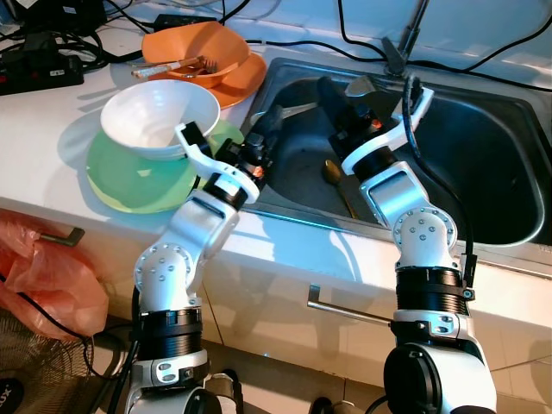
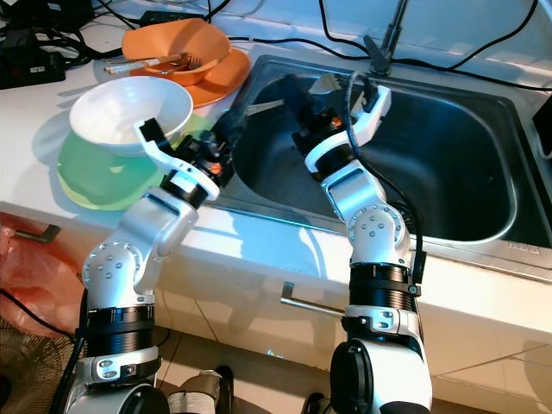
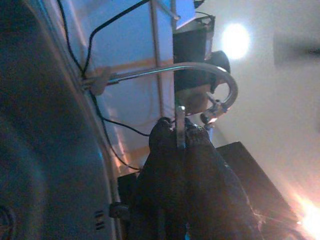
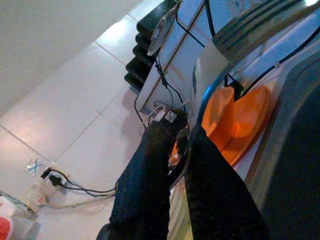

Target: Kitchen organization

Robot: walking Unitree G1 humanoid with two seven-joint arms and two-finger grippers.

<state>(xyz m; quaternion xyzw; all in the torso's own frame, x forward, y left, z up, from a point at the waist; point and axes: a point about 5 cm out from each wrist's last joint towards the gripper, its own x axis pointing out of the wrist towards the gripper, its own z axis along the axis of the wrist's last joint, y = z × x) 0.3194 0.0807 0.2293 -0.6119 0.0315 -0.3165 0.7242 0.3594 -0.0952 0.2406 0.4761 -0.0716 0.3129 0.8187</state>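
Over the left half of the steel sink (image 1: 483, 233), my left gripper (image 1: 274, 116) is shut on a thin silver utensil handle (image 1: 299, 109); the handle's end pokes out between the fingertips (image 3: 165, 132). My right gripper (image 1: 326, 88) hovers beside it, shut on a grey metal fork-like utensil (image 1: 362, 84) whose curved blade (image 4: 220, 55) rises from between the fingers. Whether both hold one utensil I cannot tell. A gold spoon (image 1: 333, 174) lies on the sink bottom.
On the counter left of the sink, a white bowl (image 1: 159, 116) rests on a green plate (image 1: 129, 185). Behind them an orange bowl (image 1: 198, 43) holding cutlery sits on an orange plate (image 1: 246, 82). Faucet (image 1: 405, 39) and cables stand behind; an orange bag (image 1: 43, 276) hangs low left.
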